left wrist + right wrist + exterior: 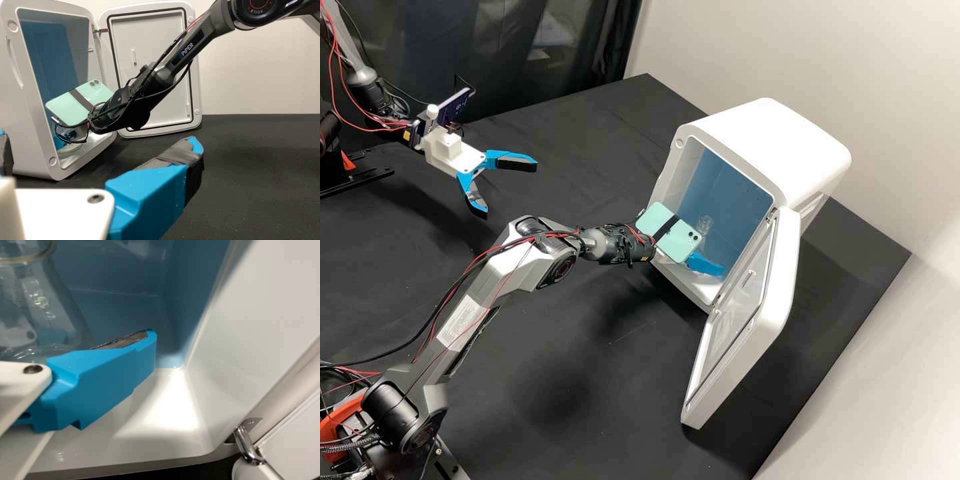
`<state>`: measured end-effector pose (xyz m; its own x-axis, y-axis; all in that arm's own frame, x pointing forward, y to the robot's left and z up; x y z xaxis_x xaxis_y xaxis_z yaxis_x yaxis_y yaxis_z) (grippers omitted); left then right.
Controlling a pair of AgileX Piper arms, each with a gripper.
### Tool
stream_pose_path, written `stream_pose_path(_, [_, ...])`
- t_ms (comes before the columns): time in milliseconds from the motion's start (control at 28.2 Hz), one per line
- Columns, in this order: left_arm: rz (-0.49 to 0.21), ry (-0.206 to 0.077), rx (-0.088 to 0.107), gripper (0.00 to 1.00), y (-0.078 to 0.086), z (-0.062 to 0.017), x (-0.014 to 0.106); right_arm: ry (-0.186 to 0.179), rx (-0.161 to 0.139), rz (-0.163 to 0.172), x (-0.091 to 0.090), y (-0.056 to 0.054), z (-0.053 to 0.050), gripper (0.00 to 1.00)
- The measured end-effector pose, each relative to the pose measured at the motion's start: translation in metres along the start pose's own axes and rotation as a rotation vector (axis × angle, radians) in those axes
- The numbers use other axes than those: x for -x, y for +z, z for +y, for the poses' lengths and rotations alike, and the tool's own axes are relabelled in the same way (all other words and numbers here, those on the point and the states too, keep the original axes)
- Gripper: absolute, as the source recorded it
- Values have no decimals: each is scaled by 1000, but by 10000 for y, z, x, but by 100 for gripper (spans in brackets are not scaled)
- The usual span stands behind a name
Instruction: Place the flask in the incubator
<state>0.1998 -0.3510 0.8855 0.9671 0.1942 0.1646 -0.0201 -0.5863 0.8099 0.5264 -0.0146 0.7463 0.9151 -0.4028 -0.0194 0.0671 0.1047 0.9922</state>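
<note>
**Incubator.** The white incubator (pixel 780 143) stands by the right edge of the bench (pixel 587 347), with its opening facing the left edge. The door (pixel 747 313) is swung fully open toward the near right corner. It hangs on a metal hinge (pixel 247 440) at the lower corner of the opening. The chamber walls are blue and the sill is white.

**Flask.** The clear glass conical flask (pixel 30 305) is inside the chamber, beyond the sill and toward the blue back wall. It appears to stand on the chamber floor, but its base is hidden behind the finger, so this is uncertain.

**Right arm.** The right arm stretches from the near left corner across the bench. The right gripper (pixel 713 257) is inside the incubator opening, low over the sill. One blue finger (pixel 100 375) lies just beside the flask with its grey pad turned toward the glass. Only this finger can be seen clearly, but the gripper is spread apart, not clamped on the flask. A mint-green smartphone (pixel 670 232) is strapped to the wrist (lens end toward the chamber). Red and black cables (pixel 493 257) run along the arm.

**Left arm.** The left gripper (pixel 508 188) hangs above the bench near the far left corner, well apart from the incubator. Its fingers are spread wide and hold nothing.
</note>
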Motion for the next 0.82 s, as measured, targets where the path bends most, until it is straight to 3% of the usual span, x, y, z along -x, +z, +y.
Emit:
stream_pose_path(603, [0,0,0,100,0,0,0,0,-22,0,-9,1,20,100])
stream_pose_path(745, [0,0,0,100,0,0,0,-11,-67,-1,-17,17,24,100])
stream_pose_path(816, [0,0,0,100,0,0,0,-16,-74,3,-16,46,22,100])
